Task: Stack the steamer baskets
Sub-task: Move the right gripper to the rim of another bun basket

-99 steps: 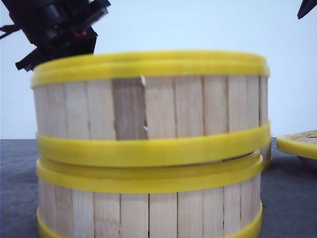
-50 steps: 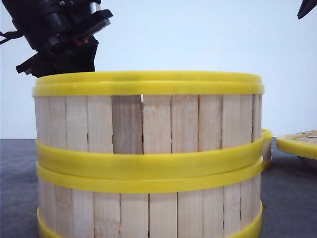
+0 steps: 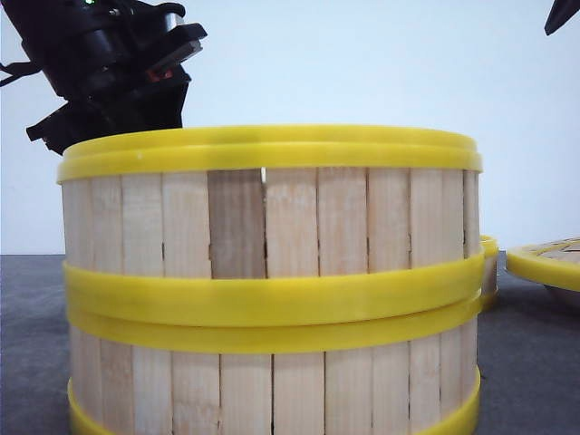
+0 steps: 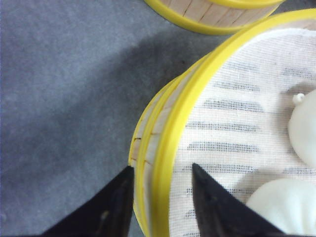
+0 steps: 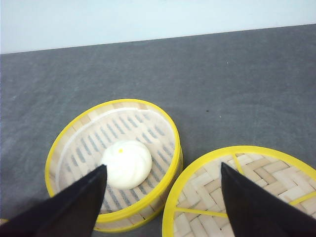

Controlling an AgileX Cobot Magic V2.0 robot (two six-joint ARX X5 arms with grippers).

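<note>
Front view: 2 round steamer baskets of pale vertical wooden slats with thick yellow plastic rims fill the centre of the frame, the upper basket point(image 3: 272, 217) sitting on the lower basket point(image 3: 272, 390), their rims touching. The black left gripper point(image 3: 109, 82) shows at the upper left, behind the upper basket's rim. A black tip of the right gripper point(image 3: 562, 14) shows at the upper right corner. A flat yellow-rimmed woven lid point(image 3: 548, 263) lies at the right edge on the grey table point(image 3: 526, 362).

Left wrist view: the left gripper's fingers point(image 4: 217, 207) straddle the upper basket's yellow rim, 1 outside and 1 inside; whether they press it, I cannot tell. White cloth lines the basket, with 2 white buns point(image 4: 286, 202) at the right. A 3rd basket point(image 4: 212, 12) shows at the top edge.

Right wrist view: the right gripper point(image 5: 160, 207) is spread wide, holding nothing, above the 3rd basket at lower left, which holds 1 white bun point(image 5: 126, 164), and the woven lid at lower right, just beside it.
</note>
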